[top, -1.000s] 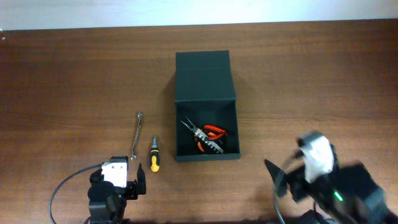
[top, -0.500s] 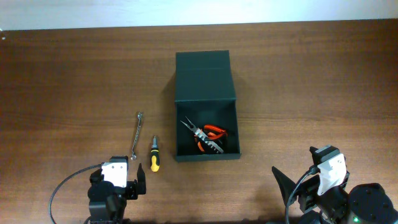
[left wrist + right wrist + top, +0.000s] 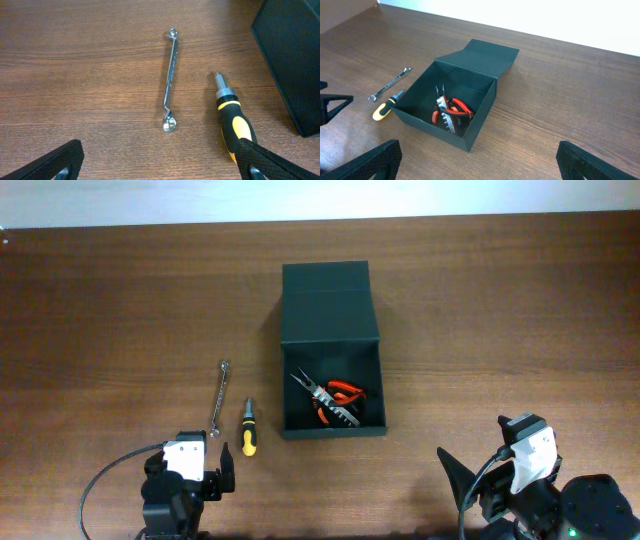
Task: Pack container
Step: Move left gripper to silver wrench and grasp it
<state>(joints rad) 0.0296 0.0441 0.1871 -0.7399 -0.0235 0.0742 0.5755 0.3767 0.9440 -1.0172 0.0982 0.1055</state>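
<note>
Container [image 3: 328, 305] open; pliers [image 3: 451, 111] inside, hidden from left wrist view, which shows wrench [image 3: 171, 80], screwdriver [image 3: 232, 120]. Left gripper [image 3: 159, 150], right gripper [image 3: 477, 150]: all 4 fingers spread apart.

No legible text, labels, brands or numbers on anything visible.

The table [image 3: 100, 300] is lit brightly and evenly by soft light. Only a faint shadow is cast beside the container [image 3: 330, 300], and its inside is left dim. A small shine is seen on the wrench [image 3: 171, 75], ahead of the left fingers [image 3: 60, 160]. Everything ahead of the fingers is shown sharp; the fingers themselves are shown dark and a little blurred.
</note>
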